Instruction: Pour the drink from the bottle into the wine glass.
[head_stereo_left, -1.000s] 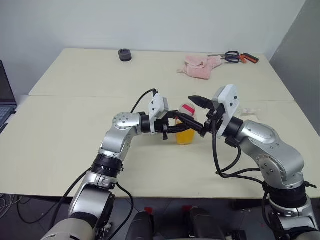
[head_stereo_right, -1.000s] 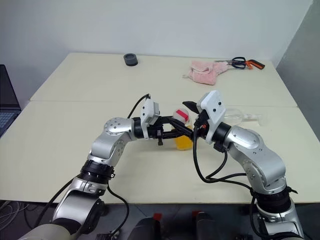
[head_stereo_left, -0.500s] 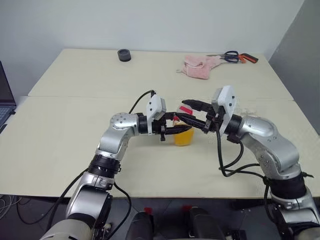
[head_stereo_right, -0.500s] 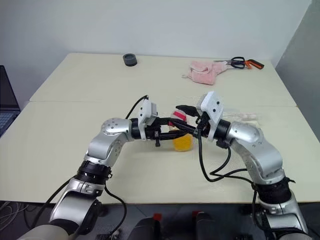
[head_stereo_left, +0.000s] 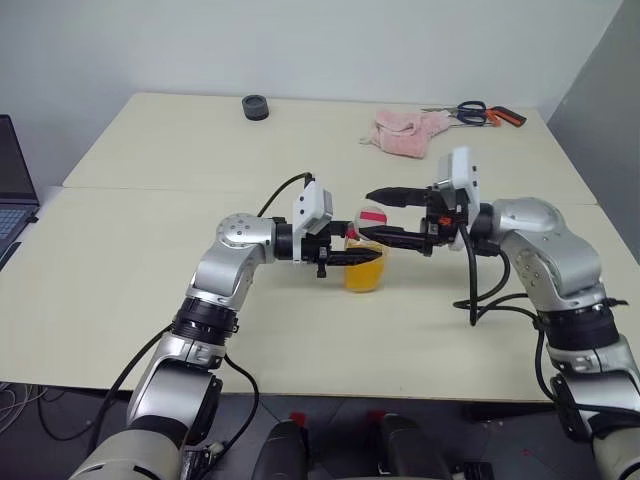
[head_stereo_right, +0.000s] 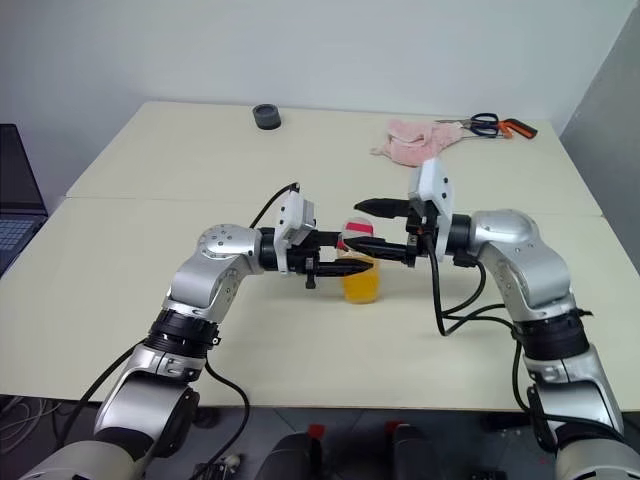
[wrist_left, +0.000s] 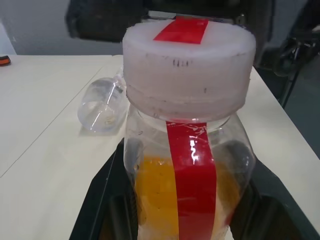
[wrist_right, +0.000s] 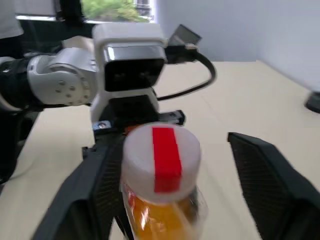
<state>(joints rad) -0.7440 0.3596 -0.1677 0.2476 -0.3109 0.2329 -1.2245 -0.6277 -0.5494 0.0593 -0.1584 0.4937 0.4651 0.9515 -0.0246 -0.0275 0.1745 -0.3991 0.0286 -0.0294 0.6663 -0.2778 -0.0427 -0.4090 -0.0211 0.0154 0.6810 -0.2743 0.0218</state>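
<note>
Both claws flank the bottle (head_stereo_left: 364, 262) (left (head_stereo_left: 350, 255) gripping).

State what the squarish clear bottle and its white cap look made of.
Squarish clear bottle: thin glossy plastic, probably; see-through walls with soft glints, orange drink showing inside.
White cap: matte opaque plastic, it seems; scuffed rim under a red strip.

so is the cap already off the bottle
No, the white cap with its red strip sits on the bottle, shown plainly in the left wrist view.
</note>
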